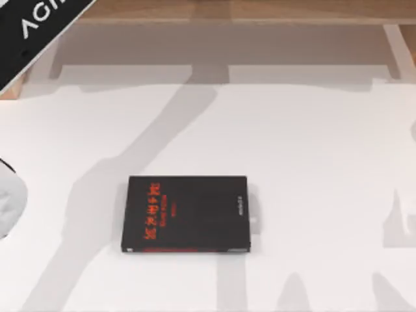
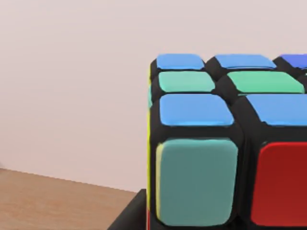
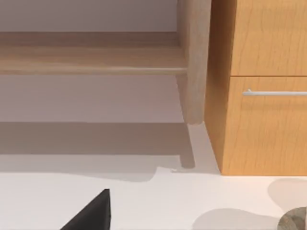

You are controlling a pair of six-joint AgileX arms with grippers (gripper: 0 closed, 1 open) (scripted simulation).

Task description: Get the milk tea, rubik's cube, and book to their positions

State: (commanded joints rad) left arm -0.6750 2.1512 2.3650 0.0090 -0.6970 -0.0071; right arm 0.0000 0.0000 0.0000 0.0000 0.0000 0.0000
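- Lying flat near the middle of the white table [image 1: 312,130] is a black book [image 1: 187,213] with red lettering on its cover, and that is our landmark.
- Away to the far left of the black book, at the table's left edge, a pale rounded shape [image 1: 10,205] pokes in (what it is, I cannot tell).
- Up in the corner beyond the black book's left, a dark panel with white letters [image 1: 39,29] slants across.
- Over to the left wrist view: the rubik's cube [image 2: 225,143] sits right up against the lens, blue and green tiles on top, teal and red on the near face, a yellow sliver down one edge.
- The left claw is clamped on that cube.
- Right wrist view: a dark fingertip of the right claw, with a wooden cabinet [image 3: 261,96] and its metal handle [image 3: 273,92] beyond.
- The right claw's state I cannot tell.
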